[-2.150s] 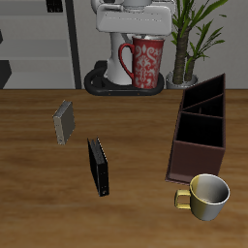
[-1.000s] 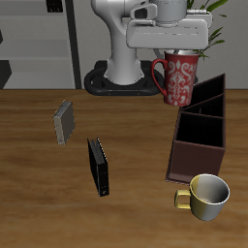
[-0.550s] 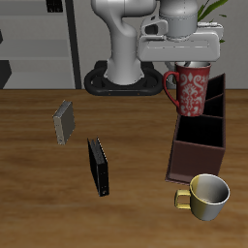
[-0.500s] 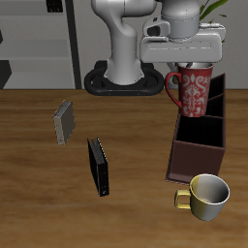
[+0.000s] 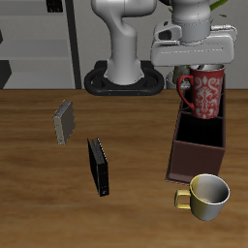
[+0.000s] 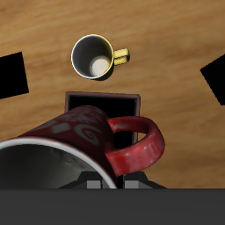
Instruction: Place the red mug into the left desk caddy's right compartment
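In the exterior view the gripper (image 5: 197, 64) is clamped on the rim of the red mug (image 5: 202, 94), carrying it in the air above the left desk caddy (image 5: 198, 138), over the caddy's open front end cell. In the wrist view the red mug (image 6: 75, 148) hangs above the left desk caddy (image 6: 105, 112), with the yellowish-cream mug (image 6: 95, 57) beyond the caddy. The red handle (image 6: 141, 148) juts sideways, so lowering off-centre could catch a divider and tip the mug.
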Tool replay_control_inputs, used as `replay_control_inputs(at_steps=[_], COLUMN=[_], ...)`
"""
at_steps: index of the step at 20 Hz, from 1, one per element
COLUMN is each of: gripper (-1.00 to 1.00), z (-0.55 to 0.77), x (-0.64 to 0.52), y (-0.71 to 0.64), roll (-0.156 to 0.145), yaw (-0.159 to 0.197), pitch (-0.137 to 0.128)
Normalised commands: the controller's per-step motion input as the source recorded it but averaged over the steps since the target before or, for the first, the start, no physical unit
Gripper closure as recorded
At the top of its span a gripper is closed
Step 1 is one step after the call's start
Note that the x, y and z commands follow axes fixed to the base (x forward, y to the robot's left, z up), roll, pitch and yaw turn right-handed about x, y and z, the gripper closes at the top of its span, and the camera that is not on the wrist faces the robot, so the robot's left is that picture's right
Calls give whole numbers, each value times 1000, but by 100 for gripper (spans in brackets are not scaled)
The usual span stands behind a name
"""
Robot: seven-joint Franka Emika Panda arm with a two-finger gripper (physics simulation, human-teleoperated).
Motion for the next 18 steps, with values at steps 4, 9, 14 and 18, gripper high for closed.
replay_control_inputs(at_steps=[4,9,14,18], gripper=[100,100,100,100], z=[-36,-102,-343,-141], x=[86,52,10,-66], y=[-92,-41,61,-23], roll=[-7,-7,-6,-2], yaw=[-24,-18,1,-8], pitch=[8,19,51,-14])
